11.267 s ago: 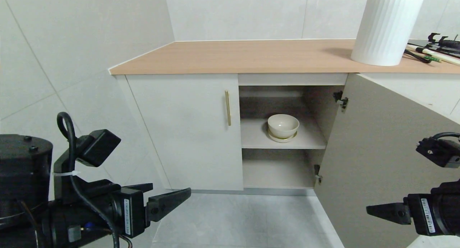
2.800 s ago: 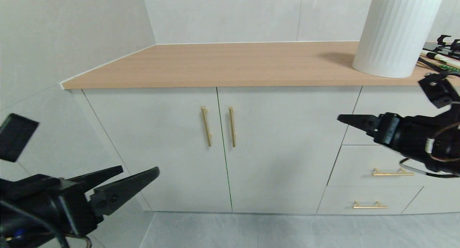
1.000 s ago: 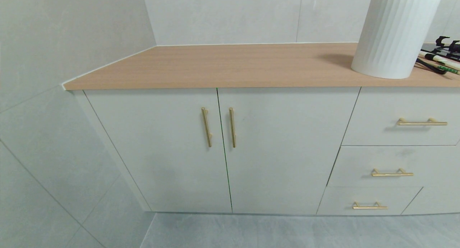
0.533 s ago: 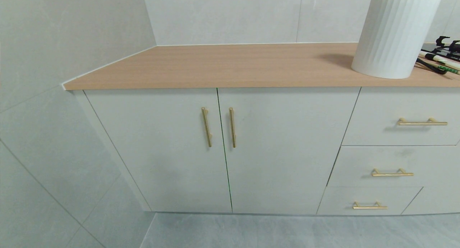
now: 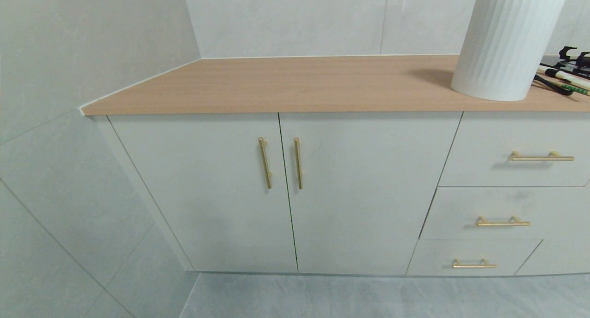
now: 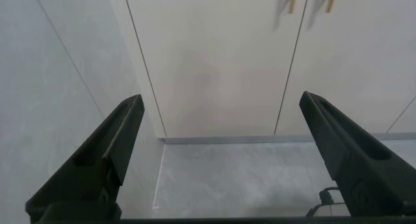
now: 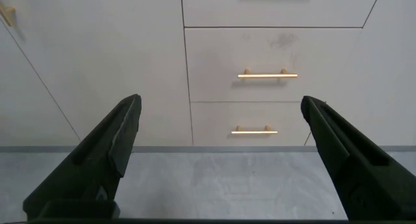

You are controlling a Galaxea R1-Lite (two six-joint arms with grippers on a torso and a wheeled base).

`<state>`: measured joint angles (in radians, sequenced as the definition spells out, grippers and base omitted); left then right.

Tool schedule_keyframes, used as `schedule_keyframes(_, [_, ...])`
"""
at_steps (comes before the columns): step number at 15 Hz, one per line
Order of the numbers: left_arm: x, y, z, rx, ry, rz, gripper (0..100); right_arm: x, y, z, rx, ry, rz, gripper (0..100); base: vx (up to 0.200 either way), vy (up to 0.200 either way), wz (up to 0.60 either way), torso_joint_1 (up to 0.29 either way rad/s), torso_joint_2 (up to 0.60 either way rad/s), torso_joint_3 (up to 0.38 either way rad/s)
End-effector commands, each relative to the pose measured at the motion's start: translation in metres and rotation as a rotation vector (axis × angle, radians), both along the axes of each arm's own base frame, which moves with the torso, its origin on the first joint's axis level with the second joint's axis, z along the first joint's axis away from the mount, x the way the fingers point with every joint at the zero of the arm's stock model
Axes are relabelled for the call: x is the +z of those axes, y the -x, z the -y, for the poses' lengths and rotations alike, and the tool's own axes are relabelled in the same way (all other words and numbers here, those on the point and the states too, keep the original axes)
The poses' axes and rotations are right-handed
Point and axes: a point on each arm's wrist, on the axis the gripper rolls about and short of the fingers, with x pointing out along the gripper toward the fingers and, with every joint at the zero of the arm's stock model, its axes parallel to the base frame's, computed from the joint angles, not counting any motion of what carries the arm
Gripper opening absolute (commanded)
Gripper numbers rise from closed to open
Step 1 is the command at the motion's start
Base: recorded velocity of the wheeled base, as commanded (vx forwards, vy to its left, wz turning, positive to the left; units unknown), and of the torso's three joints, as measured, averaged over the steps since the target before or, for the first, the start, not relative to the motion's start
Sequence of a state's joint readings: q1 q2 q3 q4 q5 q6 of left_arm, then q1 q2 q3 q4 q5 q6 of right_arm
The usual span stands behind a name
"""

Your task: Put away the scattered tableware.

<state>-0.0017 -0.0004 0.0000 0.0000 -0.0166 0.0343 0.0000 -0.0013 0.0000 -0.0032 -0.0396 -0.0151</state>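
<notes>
Both cabinet doors (image 5: 368, 189) under the wooden countertop (image 5: 299, 83) are shut, their two gold handles (image 5: 297, 163) side by side at the middle seam. No tableware lies on the counter or the floor. My left gripper (image 6: 221, 107) is open and empty, held low and facing the left door's lower edge and the grey floor. My right gripper (image 7: 221, 107) is open and empty too, facing the lower drawers (image 7: 273, 68).
A tall white ribbed cylinder (image 5: 507, 44) stands on the counter at the right, with pens and black clips (image 5: 564, 71) behind it. Three drawers with gold handles (image 5: 541, 156) fill the right of the cabinet. A tiled wall closes the left side; grey floor (image 5: 368, 297) lies below.
The right cabinet door, open on a bowl on the shelf, is shut. Both arms have dropped out of the head view. Nothing differs over the last second.
</notes>
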Motion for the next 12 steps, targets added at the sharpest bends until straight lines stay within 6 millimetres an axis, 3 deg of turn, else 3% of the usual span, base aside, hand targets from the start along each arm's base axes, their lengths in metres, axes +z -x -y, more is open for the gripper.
schedule_keyframes(1, [0.0, 0.0, 0.0, 0.0, 0.001, 0.0, 100, 0.0001, -0.0002, 0.0, 0.0, 0.002, -0.003, 100, 0.0, 0.0, 0.0, 0.0, 0.0, 0.0])
schedule_keyframes(4, [0.0, 0.0, 0.0, 0.0, 0.002, 0.0, 100, 0.0001, -0.0002, 0.0, 0.0, 0.002, -0.003, 100, 0.0, 0.0, 0.0, 0.0, 0.0, 0.0])
schedule_keyframes(12, [0.0, 0.0, 0.0, 0.0, 0.005, -0.001, 100, 0.0001, -0.0002, 0.0, 0.0, 0.0, -0.003, 100, 0.0, -0.2, 0.0, 0.002, 0.0, 0.002])
